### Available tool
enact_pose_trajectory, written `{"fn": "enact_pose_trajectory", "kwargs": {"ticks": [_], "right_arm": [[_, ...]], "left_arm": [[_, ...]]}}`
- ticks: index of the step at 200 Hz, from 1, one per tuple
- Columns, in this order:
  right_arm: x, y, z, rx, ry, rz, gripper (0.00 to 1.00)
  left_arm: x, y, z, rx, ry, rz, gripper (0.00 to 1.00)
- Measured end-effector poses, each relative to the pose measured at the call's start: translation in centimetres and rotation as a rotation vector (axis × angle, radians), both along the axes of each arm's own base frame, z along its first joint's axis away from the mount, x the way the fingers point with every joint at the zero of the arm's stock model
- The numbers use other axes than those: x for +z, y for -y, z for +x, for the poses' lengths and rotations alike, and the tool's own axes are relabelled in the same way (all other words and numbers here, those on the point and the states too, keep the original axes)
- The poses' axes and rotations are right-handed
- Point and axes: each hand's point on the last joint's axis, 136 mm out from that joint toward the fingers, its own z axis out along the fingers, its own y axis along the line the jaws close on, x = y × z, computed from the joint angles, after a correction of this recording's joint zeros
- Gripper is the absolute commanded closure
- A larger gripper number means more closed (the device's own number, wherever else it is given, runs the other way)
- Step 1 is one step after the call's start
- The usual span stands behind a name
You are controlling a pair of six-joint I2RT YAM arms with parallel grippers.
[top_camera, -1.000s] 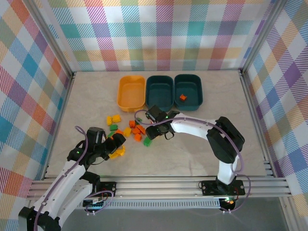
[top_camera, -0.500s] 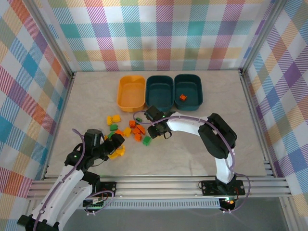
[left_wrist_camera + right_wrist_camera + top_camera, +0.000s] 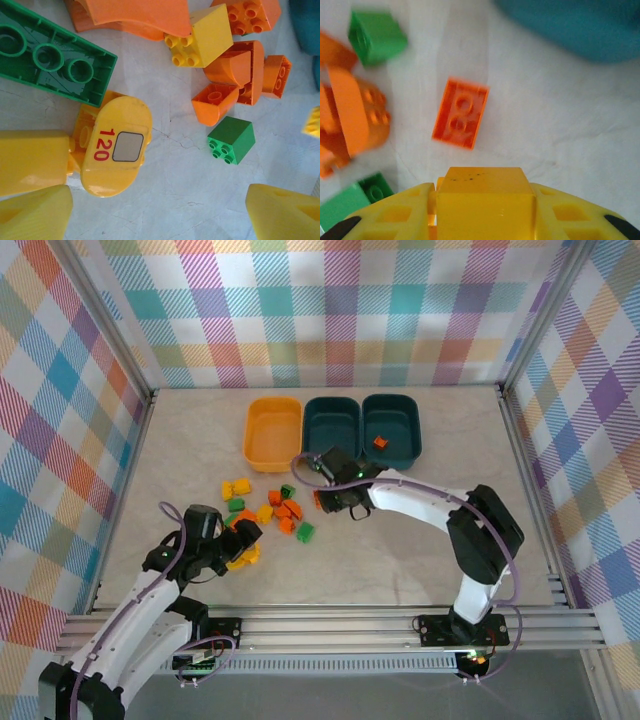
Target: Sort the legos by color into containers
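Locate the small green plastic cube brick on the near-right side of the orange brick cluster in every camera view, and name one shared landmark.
Top external: the small green plastic cube brick lies just below-right of the cluster of orange bricks.
Left wrist: the cube sits right of centre, studs showing, below that cluster.
Right wrist: probably the blurred green brick cut off at the bottom-left corner.
Shared landmark: the orange cluster.

Glossy plastic legos [image 3: 231, 140], smooth matt table [image 3: 190, 195]
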Motion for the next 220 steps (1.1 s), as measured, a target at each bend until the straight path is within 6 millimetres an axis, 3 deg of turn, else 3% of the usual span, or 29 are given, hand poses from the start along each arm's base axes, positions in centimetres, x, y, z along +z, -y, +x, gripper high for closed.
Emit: {"fn": "enact_pose_trajectory", "kwargs": {"ticks": [24, 44, 71, 96, 115, 126, 142, 171, 198, 220], "right_arm": [[3.2, 0.2, 5.7, -0.093, 0.078, 0.073, 0.66], [4.2, 0.3, 10.9, -0.160, 0.125, 0.109, 0.67], [2.5, 0.4, 16.6, -0.219, 0.131, 0.114, 0.66], [-0.3, -0.1, 19.1, -0.232, 0.094, 0.096, 0.63], [-1.9, -0.6, 19.8, -0.228, 0.063, 0.083, 0.55], [-2.2, -0.9, 20.0, -0.223, 0.052, 0.079, 0.46], [-1.8, -1.1, 20.1, -0.219, 0.045, 0.082, 0.37], [-0.1, -1.0, 19.9, -0.215, 0.059, 0.095, 0.34], [2.2, 0.6, 17.4, -0.223, 0.063, 0.104, 0.32], [5.1, 2.8, 13.8, -0.245, 0.081, 0.142, 0.30]], "left_arm": [[-0.4, -0.1, 0.3, 0.009, -0.018, 0.021, 0.13], [0.3, 0.3, 0.9, -0.004, -0.019, 0.030, 0.14], [2.1, 2.4, 2.2, -0.097, 0.009, 0.045, 0.14], [2.4, 5.1, 2.6, -0.227, 0.013, 0.077, 0.13], [1.9, 6.8, 2.6, -0.313, -0.002, 0.120, 0.13], [1.7, 7.8, 2.6, -0.364, -0.005, 0.147, 0.14], [1.7, 9.3, 2.9, -0.432, 0.002, 0.189, 0.13], [2.2, 11.9, 4.1, -0.532, 0.047, 0.262, 0.14], [2.1, 13.7, 5.1, -0.603, 0.074, 0.319, 0.15], [1.2, 14.2, 5.3, -0.641, 0.074, 0.367, 0.16]]}}
